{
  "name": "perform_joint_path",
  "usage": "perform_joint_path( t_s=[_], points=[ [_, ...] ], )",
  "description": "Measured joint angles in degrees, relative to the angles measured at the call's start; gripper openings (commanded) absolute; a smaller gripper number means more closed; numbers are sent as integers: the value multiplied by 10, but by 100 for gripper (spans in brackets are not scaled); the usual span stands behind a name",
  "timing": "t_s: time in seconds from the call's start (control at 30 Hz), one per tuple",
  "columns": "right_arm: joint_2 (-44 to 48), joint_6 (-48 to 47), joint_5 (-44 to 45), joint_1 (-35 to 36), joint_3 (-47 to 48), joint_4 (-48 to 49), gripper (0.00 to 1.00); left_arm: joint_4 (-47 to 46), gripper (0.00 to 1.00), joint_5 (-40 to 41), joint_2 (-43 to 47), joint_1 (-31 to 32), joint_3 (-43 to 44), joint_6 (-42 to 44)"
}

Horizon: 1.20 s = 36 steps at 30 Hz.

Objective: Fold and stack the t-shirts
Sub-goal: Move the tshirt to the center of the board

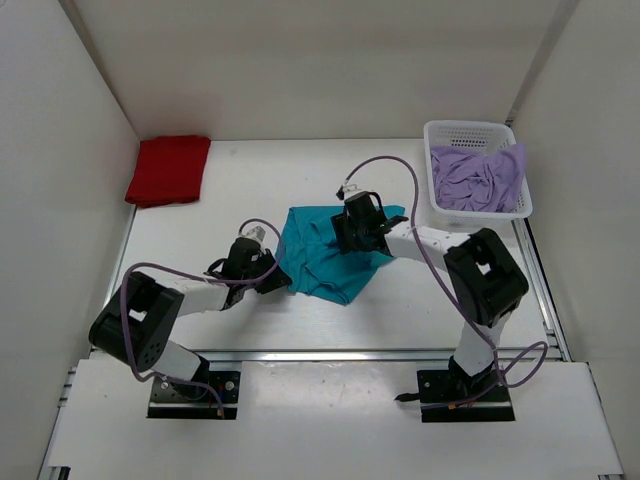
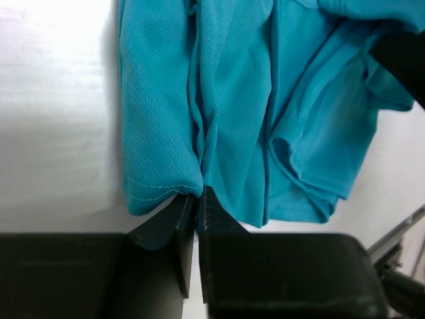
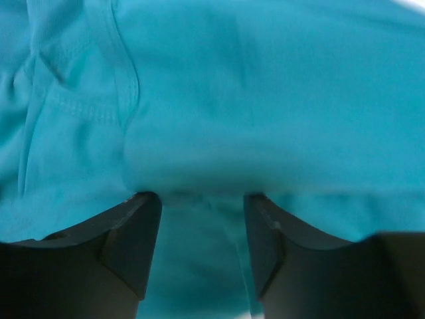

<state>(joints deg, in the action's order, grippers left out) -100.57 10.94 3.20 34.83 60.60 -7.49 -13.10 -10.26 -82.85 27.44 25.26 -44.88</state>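
1. Bench [image 1: 240, 180]: white, walled on three sides.
2. Teal-blue t-shirt [image 1: 320, 262]: mid-bench between the two arms, rumpled and partly doubled over, creases running along its length.
3. Basket [image 1: 468, 127]: white mesh, far right corner of the bench.
4. Lavender t-shirt [image 1: 478, 180]: bunched inside the basket, one edge draped over the rim.
5. Red t-shirt [image 1: 168, 170]: folded flat, far left corner, well apart from the others.
6. Right pincer [image 3: 200, 199]: fingers spread, pressed down onto the teal-blue t-shirt's far right part, cloth bulging across the gap.
7. Left pincer [image 2: 198, 195]: fingers pressed together, pinching the stitched hem at the teal-blue t-shirt's near left edge.
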Motion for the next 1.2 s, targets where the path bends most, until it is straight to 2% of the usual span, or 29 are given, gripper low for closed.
perform_joint_path(
  t_s=[0.1, 0.13, 0.2, 0.37, 0.57, 0.77, 0.87, 0.97, 1.07, 1.13, 1.2],
  points=[
    [-41, -6, 20, 0, 41, -2, 21, -6, 0, -2, -22, -6, 18, -8],
    [-42, -7, 26, 0, 45, -1, 12, -6, 0, -3, -24, -7, 20, -10],
    [-37, -5, 39, 0, 45, 1, 1, -4, 0, -1, -23, -12, 29, -14],
    [21, -3, 61, 3, 43, -15, 0, 5, 0, 1, 5, -35, 54, -25],
    [190, -3, 63, 26, 40, -68, 1, 32, 0, -16, 92, -101, 108, -34],
    [340, 0, 9, 46, 45, -161, 0, 61, 0, -53, 216, -210, 162, -33],
    [409, 8, -42, 37, 52, -190, 0, 89, 0, -51, 258, -238, 194, -14],
    [479, 19, -120, -31, 43, -181, 0, 106, 0, -36, 278, -238, 217, 16],
    [528, 47, -212, -160, -22, -120, 0, 111, 0, -19, 286, -245, 206, 31],
    [534, 80, -280, -240, -92, -60, 0, 101, 0, -12, 282, -254, 181, 30],
    [500, 111, -319, -283, -161, -7, 0, 86, 0, -17, 258, -272, 151, 20]
  ],
)
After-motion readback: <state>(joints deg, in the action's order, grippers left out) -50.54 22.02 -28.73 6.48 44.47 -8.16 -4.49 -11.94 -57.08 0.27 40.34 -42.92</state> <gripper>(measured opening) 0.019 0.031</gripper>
